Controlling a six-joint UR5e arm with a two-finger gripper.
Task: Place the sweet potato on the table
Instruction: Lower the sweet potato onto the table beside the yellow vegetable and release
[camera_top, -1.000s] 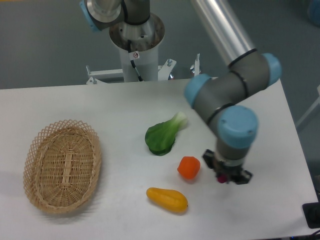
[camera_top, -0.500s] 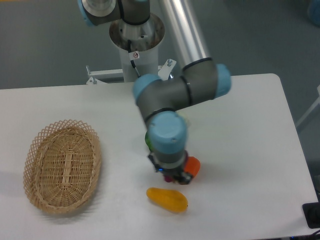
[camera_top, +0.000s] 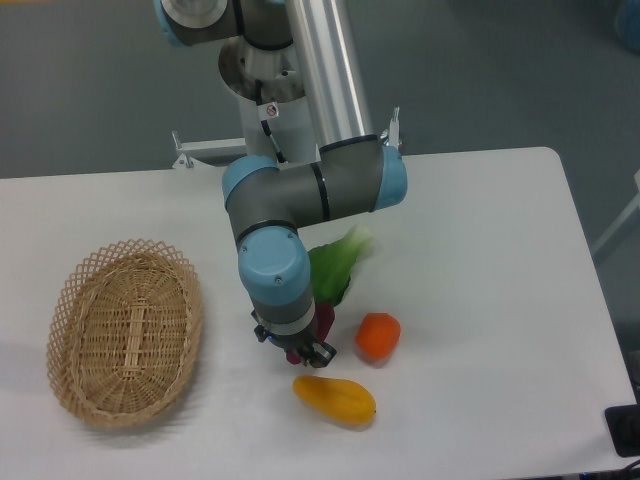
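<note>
**Operator:** Report gripper status and payload.

**Arm:** My gripper (camera_top: 300, 351) hangs pointing down, between the wicker basket (camera_top: 125, 332) and the round orange fruit (camera_top: 378, 335). My wrist housing covers most of the fingers from this camera, so the jaw gap itself cannot be read. A dark magenta piece, the sweet potato (camera_top: 325, 322), shows at the right edge of my wrist, rising along the tool. It appears to be held between my fingers, but I cannot confirm the contact.

**Operator:** Position of the sweet potato relative to the table?

**Arm:** It sits at my tool, over the table (camera_top: 480, 250), near the front middle of the white surface. Whether its lower end touches the top or hangs clear of it cannot be told.

**Operator:** List adjacent items.

**Arm:** The yellow-orange oblong fruit (camera_top: 335, 398) lies on the table just below my gripper, close to it, angled down to the right. The orange fruit rests on the table just right of the sweet potato, apart from it. The leafy green vegetable (camera_top: 338, 264) lies behind my wrist, partly covered by it. The basket lies well to the left, on the table.
</note>
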